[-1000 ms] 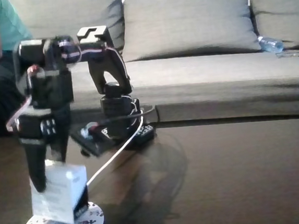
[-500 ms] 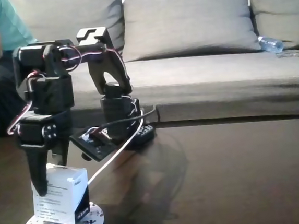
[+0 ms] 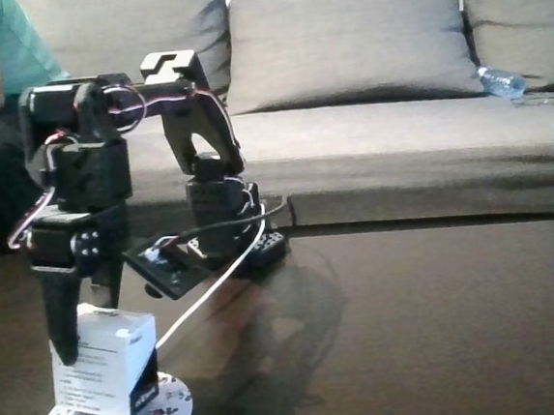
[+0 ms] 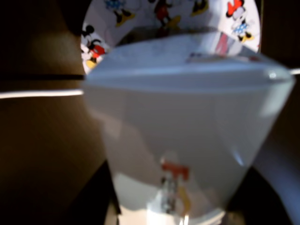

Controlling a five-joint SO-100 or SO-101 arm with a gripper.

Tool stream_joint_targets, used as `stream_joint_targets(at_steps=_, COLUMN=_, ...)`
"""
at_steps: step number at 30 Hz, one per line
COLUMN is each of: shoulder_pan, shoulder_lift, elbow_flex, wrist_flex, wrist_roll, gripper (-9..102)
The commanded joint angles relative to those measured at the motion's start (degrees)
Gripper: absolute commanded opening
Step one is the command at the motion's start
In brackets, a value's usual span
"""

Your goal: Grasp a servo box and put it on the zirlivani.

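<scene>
One black arm on a dark table, seen from the fixed view, far left of frame. Leftmost bit: gripper pointing straight down, long finger running down the left face of the servo box, second finger behind the box top. Looks snug against the box, but can't tell from here whether actually clamped or just touching. Box sitting on the zirlivani at the bottom left corner, bottom edge seemingly in contact with the disc, slightly tilted. White front face with rows of small print, too blurry to read; black side facing right with white lettering, also unreadable. Speckled red and dark pattern on the disc. Moving right: upper arm folded over in an arch, elbow high, red and white wires looping across the joint, base clamped at the table's far edge, white cable trailing down toward the disc. Further right, grey sofa with a water bottle lying on the seat. Wrist view: servo box filling most of the frame, white and blurry, small red mark low on it, no legible text. Zirlivani peeking out above, cartoon mouse figures printed on it.
</scene>
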Motion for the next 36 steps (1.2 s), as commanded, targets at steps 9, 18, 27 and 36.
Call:
stream_joint_targets(at_steps=9, shoulder_pan=0.1, shoulder_lift=0.9, elbow_flex=-2.6, wrist_flex=-0.4, wrist_roll=-0.7, gripper=21)
stream_joint_targets(at_steps=18, shoulder_pan=0.1, shoulder_lift=0.6, elbow_flex=-2.6, wrist_flex=0.2, wrist_roll=-2.4, gripper=23)
stream_joint_targets(at_steps=27, shoulder_pan=0.2, shoulder_lift=0.7, elbow_flex=-2.3, wrist_flex=0.4, wrist_roll=-2.1, gripper=30)
stream_joint_targets(at_steps=36, shoulder_pan=0.3, shoulder_lift=0.9, elbow_flex=-2.6, wrist_flex=0.4, wrist_roll=-2.7, gripper=30)
